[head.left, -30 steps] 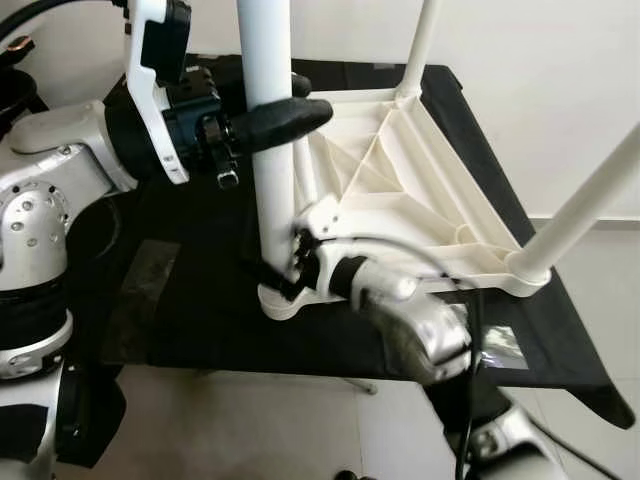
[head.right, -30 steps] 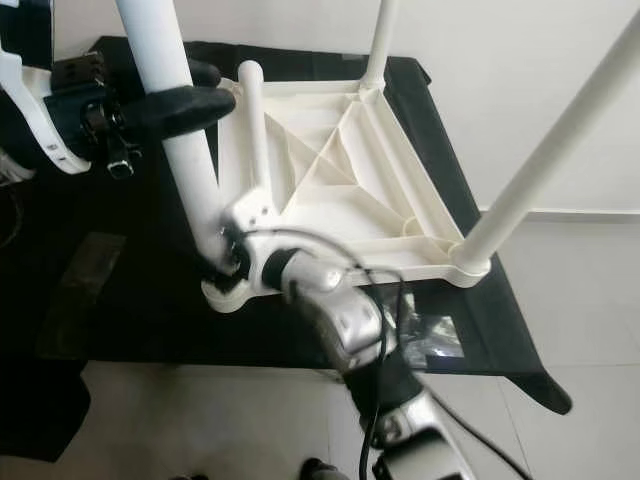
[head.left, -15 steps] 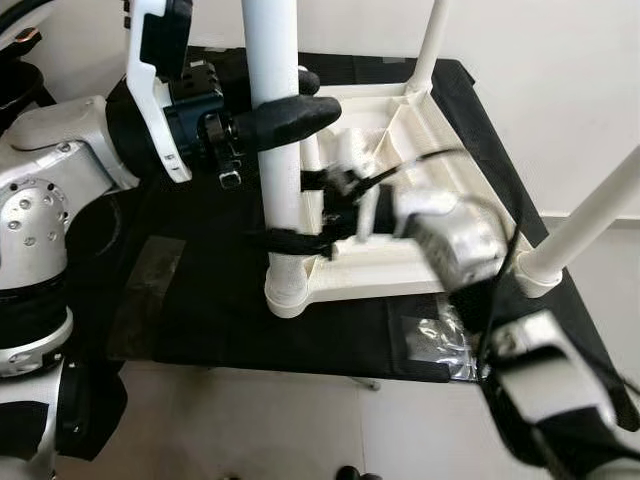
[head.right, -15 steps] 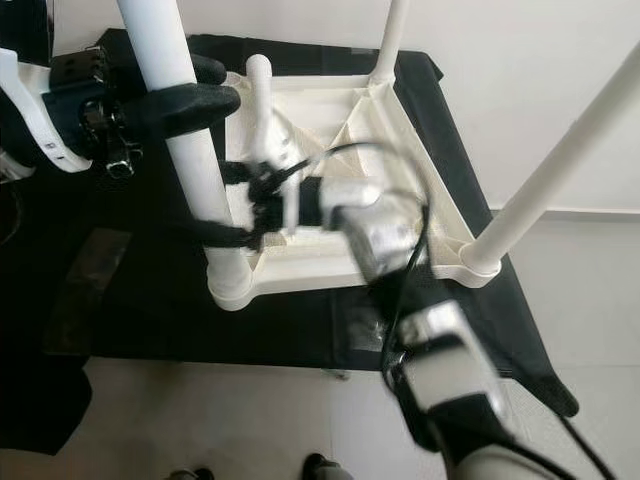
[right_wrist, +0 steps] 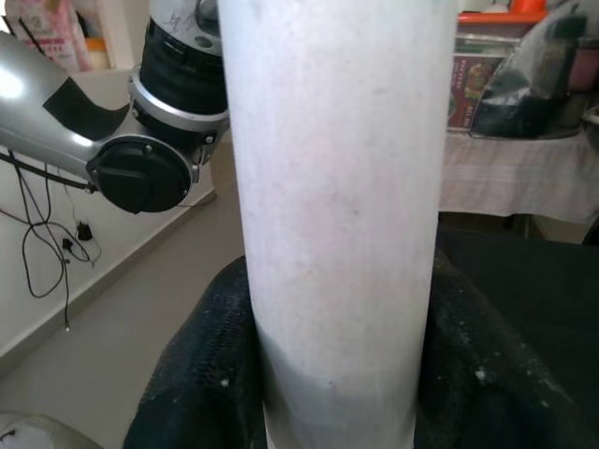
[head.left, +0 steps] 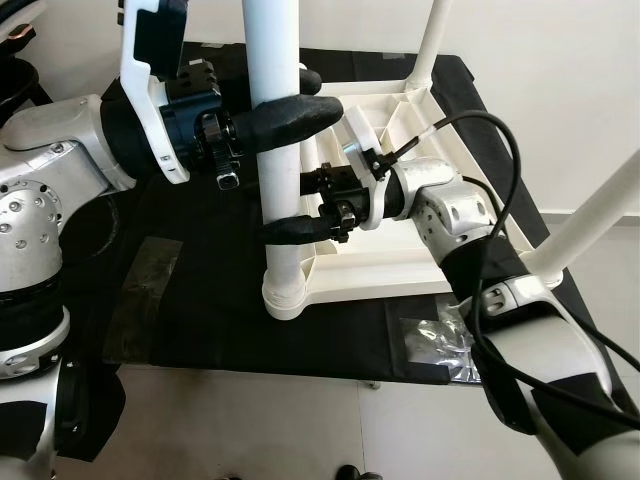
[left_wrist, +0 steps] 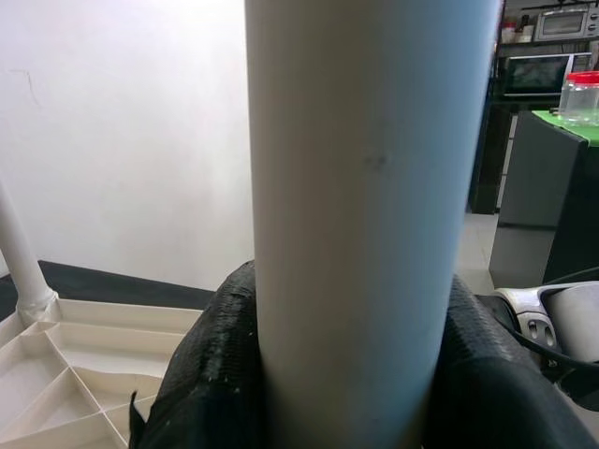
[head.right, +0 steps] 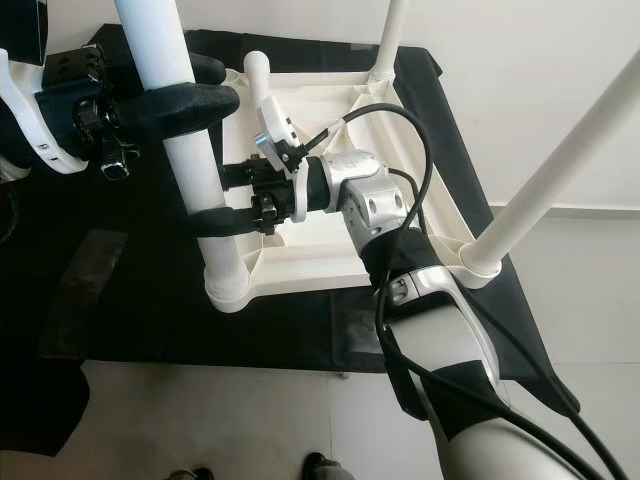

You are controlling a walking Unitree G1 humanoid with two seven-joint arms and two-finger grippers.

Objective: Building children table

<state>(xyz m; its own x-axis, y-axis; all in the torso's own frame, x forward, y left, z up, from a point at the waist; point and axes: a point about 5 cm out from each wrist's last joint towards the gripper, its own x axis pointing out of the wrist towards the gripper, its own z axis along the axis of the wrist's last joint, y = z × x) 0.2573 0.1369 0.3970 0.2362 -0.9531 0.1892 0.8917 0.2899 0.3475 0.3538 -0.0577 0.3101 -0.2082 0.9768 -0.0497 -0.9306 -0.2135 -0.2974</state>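
Both claws (head.left: 290, 112) (head.left: 300, 228) apparently around leg (head.left: 280, 160)

The near leg (head.left: 275, 120) runs off the frame at 12 o'clock; the leg (head.left: 590, 215) at 3 o'clock is cut off likewise.

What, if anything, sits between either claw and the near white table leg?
Nothing visible does. The left claw is closed around the near leg high up, and the right claw clamps the same leg lower down, just above its socket in the upturned tabletop.
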